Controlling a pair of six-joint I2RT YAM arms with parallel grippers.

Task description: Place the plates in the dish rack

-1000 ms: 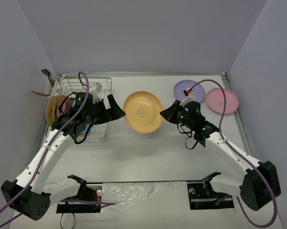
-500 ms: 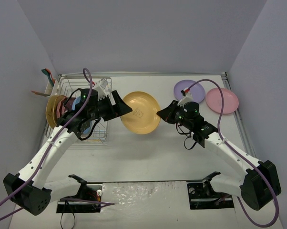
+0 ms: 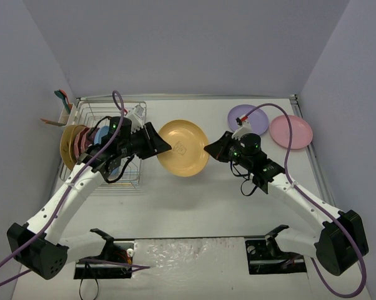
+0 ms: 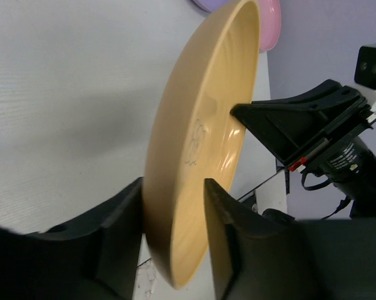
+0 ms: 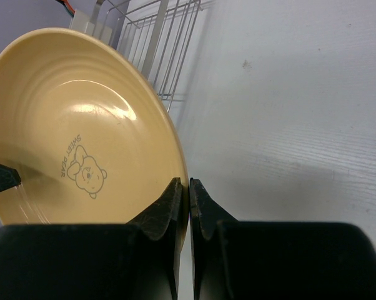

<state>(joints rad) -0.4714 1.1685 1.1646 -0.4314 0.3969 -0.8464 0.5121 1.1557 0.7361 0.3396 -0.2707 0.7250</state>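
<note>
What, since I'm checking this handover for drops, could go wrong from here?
1. The right gripper pinches the yellow plate only at its thin rim. If it releases before the left gripper firmly clamps the opposite rim, the plate may fall onto the table.
2. The rack already holds plates. Carrying this one in tilted could knock them.

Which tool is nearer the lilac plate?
Right. The right tool grips the yellow plate's right rim, near the lilac plate; the left tool straddles its opposite rim, by the rack.
</note>
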